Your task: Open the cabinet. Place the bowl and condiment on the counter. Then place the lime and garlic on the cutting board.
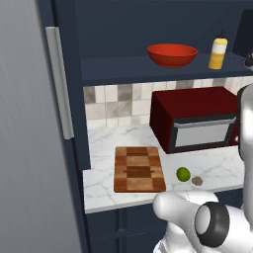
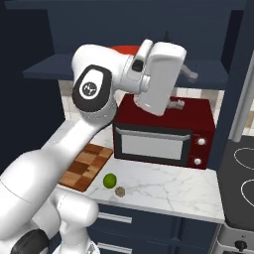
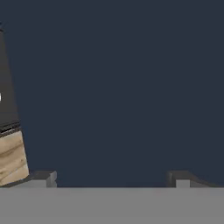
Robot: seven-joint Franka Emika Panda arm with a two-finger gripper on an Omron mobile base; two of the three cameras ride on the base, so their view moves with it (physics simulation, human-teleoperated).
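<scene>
**Bowl and condiment on the open cabinet shelf**

The red bowl (image 1: 172, 55) sits on the shelf of the open cabinet (image 1: 148, 69), with the yellow condiment (image 1: 218, 52) just to its right. The pincer (image 3: 112, 179) is spread wide, grasping nothing, facing a plain navy panel; how near it is to the bowl cannot be told. Below, on the marble surface (image 1: 118, 138), the cutting board (image 1: 139, 169) lies near the front edge, the lime (image 1: 183, 174) and garlic (image 1: 197, 181) beside it. A dark red microwave (image 1: 195, 121) stands at the back, under the shelf.
</scene>
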